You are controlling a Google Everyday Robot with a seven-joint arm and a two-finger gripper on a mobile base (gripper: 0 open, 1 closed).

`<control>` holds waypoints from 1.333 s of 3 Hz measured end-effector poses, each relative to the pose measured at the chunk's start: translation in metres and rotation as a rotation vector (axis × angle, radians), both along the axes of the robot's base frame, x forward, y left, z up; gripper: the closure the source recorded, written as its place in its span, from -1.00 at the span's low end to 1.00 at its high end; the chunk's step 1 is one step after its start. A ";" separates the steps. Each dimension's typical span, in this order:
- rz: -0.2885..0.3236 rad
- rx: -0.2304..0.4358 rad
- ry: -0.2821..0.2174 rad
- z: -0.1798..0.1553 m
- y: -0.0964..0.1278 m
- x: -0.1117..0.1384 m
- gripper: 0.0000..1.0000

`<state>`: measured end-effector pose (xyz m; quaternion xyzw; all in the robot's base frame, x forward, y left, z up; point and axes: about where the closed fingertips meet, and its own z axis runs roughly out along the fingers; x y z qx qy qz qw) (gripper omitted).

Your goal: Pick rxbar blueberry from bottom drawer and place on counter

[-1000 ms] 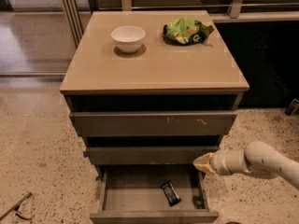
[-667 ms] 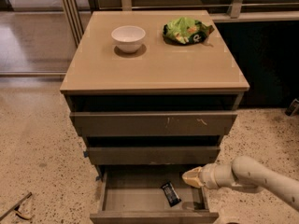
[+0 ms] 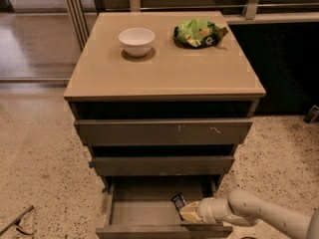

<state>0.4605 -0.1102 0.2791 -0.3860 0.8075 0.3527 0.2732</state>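
Observation:
The bottom drawer is pulled open at the foot of the cabinet. The rxbar blueberry, a small dark bar, lies inside it toward the right. My gripper reaches in from the right on a pale arm, low inside the drawer, its tip touching or overlapping the bar's near end. The counter is the beige top of the cabinet, above.
A white bowl and a green snack bag sit on the counter's far part. Two shut drawers lie above the open one. Speckled floor surrounds the cabinet; dark furniture stands at the right.
My gripper has moved left and down, from beside the drawer's right edge into the drawer, and now reaches the bar.

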 end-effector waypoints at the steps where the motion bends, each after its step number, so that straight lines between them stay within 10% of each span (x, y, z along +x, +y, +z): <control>1: 0.000 0.000 0.000 0.000 0.000 0.000 1.00; 2: -0.006 -0.059 -0.047 -0.009 -0.005 0.003 1.00; 4: -0.005 -0.193 -0.173 -0.044 -0.012 0.034 0.15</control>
